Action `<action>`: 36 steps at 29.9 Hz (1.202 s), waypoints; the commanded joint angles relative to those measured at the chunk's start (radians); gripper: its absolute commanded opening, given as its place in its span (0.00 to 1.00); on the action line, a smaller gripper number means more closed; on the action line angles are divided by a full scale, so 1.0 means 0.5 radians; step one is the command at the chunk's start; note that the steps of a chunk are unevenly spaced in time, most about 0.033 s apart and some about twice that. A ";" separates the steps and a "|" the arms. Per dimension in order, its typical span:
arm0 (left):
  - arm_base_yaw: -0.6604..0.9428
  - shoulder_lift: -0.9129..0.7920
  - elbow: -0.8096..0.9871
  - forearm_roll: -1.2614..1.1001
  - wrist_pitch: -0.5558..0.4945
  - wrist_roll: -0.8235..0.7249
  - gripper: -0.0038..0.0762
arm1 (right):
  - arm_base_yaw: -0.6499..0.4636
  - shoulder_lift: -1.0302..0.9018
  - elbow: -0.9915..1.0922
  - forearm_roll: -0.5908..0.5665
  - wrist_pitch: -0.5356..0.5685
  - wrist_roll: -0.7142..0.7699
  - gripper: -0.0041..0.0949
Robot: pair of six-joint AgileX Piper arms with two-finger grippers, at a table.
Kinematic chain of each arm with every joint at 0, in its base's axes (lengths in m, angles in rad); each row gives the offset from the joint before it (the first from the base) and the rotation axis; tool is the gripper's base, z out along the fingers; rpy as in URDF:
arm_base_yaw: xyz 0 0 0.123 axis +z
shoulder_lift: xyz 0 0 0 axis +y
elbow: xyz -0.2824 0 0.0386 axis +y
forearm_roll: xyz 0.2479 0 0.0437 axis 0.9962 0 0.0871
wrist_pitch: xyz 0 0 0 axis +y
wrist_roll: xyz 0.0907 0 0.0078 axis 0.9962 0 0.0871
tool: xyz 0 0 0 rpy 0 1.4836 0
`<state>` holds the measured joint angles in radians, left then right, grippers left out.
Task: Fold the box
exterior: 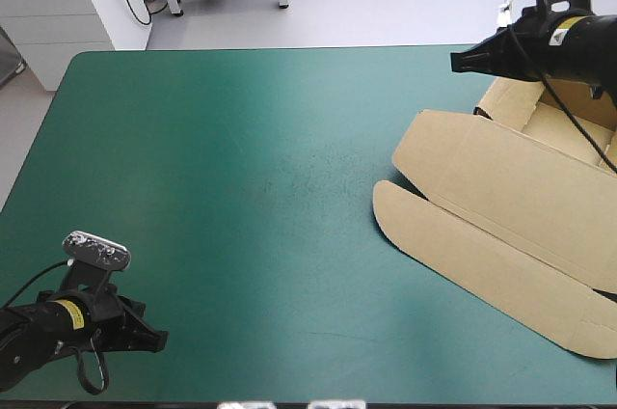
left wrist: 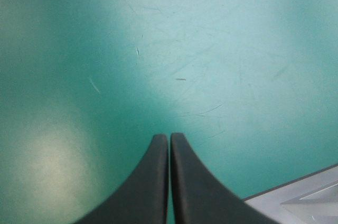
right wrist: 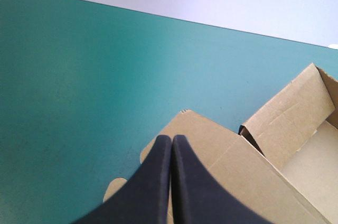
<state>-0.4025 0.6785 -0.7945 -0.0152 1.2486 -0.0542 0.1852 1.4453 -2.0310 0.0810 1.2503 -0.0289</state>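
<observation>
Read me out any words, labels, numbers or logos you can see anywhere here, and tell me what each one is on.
Nothing can be read.
The yellow sticker on the left arm: too small to read.
The yellow sticker on the right arm: too small to read.
The box: plain brown board, no print showing.
The teal-green cover: no writing.

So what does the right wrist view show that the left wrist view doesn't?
Right wrist only: the box, one wall raised, under and ahead of the right gripper. Left wrist only: the left gripper, with nothing but scratched cover ahead of it. Both: teal-green cover, and that arm's own gripper shut.
</observation>
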 commanded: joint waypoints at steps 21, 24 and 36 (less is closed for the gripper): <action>-0.003 -0.034 -0.056 -0.014 -0.141 -0.017 0.04 | 0.001 -1.607 2.222 0.026 -0.199 -0.219 0.02; -0.003 -0.034 -0.037 -0.014 -0.220 -0.017 0.04 | 0.001 -1.792 2.417 0.026 -0.213 -0.219 0.02; -0.003 -0.034 0.264 -0.137 -0.411 0.033 0.04 | 0.001 -2.186 2.925 0.076 -0.411 -0.205 0.02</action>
<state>-0.4025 0.6598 -0.6650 -0.0603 1.1164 -0.0468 0.1852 0.3621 -0.5738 0.1011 1.1087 -0.1265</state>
